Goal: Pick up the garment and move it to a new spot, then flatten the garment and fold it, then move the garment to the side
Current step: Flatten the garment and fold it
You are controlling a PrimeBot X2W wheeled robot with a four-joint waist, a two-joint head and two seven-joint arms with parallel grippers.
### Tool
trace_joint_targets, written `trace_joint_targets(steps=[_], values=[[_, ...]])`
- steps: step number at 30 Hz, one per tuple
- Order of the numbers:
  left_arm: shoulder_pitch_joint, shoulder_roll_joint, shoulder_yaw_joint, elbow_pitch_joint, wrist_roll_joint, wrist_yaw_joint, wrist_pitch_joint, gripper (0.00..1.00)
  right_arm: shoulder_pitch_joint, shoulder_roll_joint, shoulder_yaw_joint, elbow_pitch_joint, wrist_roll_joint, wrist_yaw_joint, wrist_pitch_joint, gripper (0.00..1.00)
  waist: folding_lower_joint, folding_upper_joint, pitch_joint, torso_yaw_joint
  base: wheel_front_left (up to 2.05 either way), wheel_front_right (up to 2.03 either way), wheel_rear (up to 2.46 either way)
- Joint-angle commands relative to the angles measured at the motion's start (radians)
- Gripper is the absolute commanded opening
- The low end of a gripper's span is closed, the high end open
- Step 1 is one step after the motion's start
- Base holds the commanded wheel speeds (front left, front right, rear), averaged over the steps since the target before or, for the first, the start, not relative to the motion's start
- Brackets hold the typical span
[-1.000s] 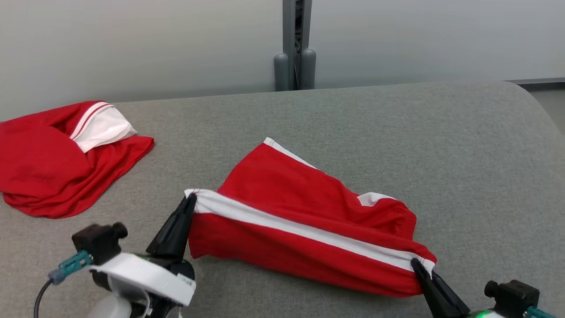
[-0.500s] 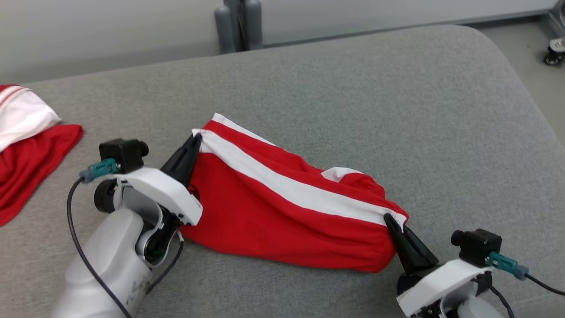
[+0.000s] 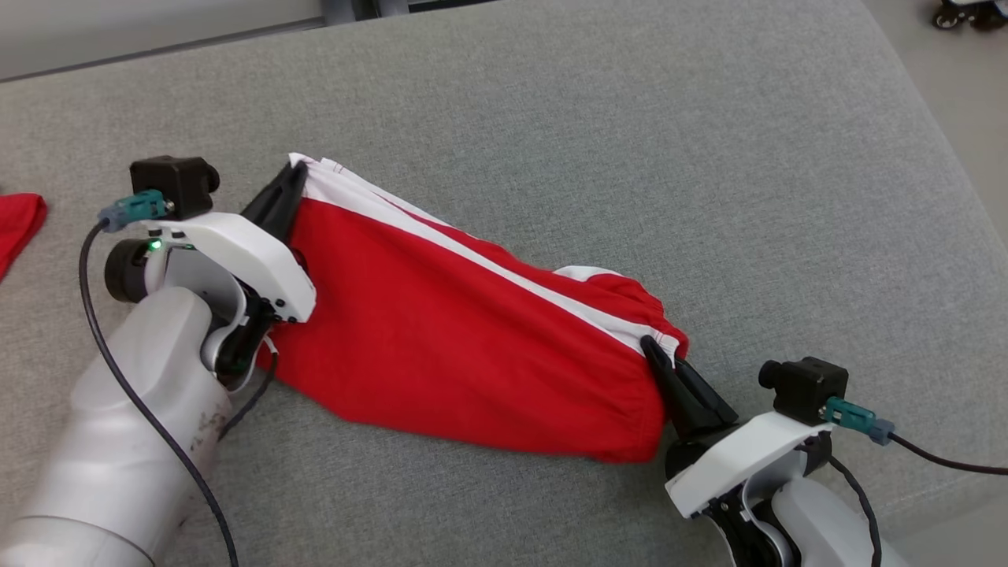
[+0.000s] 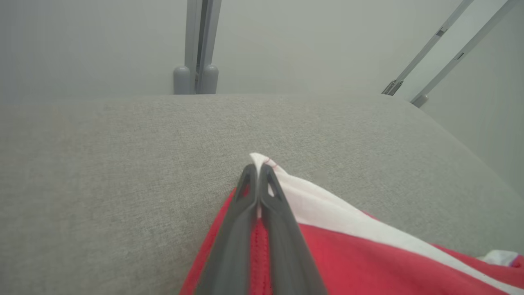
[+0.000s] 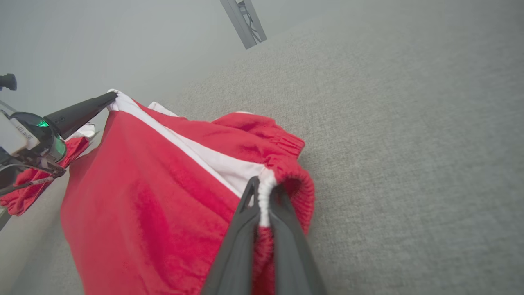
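While stretched over the grey cushion [image 3: 630,118], red white-striped shorts [image 3: 457,331]: left gripper [image 3: 291,177] clamps hem, right gripper [image 3: 652,346] clamps waistband.

Pale forearms [image 3: 134,394], black jaws, teal plugs [image 3: 134,209]

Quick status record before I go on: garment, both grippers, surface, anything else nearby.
garment: red shorts with a white side stripe, stretched between the two grippers
left gripper: shut on the hem corner at the white stripe
right gripper: shut on the elastic waistband at the stripe's other end
surface: grey fabric pad
lift: cannot tell whether the shorts' lower edge is off the pad
other: part of a second red garment at the head view's left edge
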Motion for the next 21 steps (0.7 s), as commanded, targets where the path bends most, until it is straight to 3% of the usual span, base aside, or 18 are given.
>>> trace_joint_targets(steps=[1,13,14,15,16,17,18,19,21], values=[[-0.026,0.008,-0.004,0.020,-0.002,-0.005,0.000,0.00,-0.017,0.000,0.002,0.010,0.007,0.000,-0.010,0.00,0.0000,0.0000,0.012,-0.006,0.00,0.00,0.00],[-0.132,0.015,-0.073,0.153,-0.035,-0.003,-0.013,0.00,-0.095,0.016,0.041,0.094,0.030,0.000,-0.030,0.00,0.0000,0.0000,0.049,-0.029,0.00,0.00,0.00],[-0.138,0.011,-0.079,0.161,-0.036,-0.003,-0.009,0.00,-0.099,0.018,0.038,0.099,0.028,0.000,-0.030,0.11,0.0000,0.0000,0.051,-0.031,0.00,0.00,0.00],[-0.144,0.009,-0.087,0.169,-0.032,-0.003,-0.006,0.00,-0.102,0.021,0.037,0.104,0.028,0.000,-0.032,0.35,0.0000,0.0000,0.053,-0.032,0.00,0.00,0.00],[-0.149,0.007,-0.095,0.177,-0.031,-0.003,-0.001,0.14,-0.104,0.023,0.036,0.108,0.029,0.000,-0.033,0.76,0.0000,0.0000,0.054,-0.032,0.00,0.00,0.00],[-0.153,0.006,-0.100,0.184,-0.033,-0.003,-0.001,0.21,-0.107,0.025,0.034,0.111,0.029,0.000,-0.034,1.00,0.0000,0.0000,0.054,-0.032,0.00,0.00,0.00],[-0.156,0.005,-0.108,0.191,-0.033,-0.003,0.002,0.36,-0.109,0.027,0.034,0.115,0.029,0.000,-0.035,1.00,0.0000,0.0000,0.053,-0.032,0.00,0.00,0.00],[-0.159,0.005,-0.115,0.198,-0.029,-0.003,-0.002,0.71,-0.110,0.028,0.034,0.117,0.024,0.000,-0.036,1.00,0.0000,0.0000,0.052,-0.032,0.00,0.00,0.00],[-0.164,0.000,-0.127,0.213,-0.028,-0.003,-0.008,1.00,-0.110,0.030,0.032,0.121,0.018,0.000,-0.036,1.00,0.0000,0.0000,0.048,-0.032,0.00,0.00,0.00]])
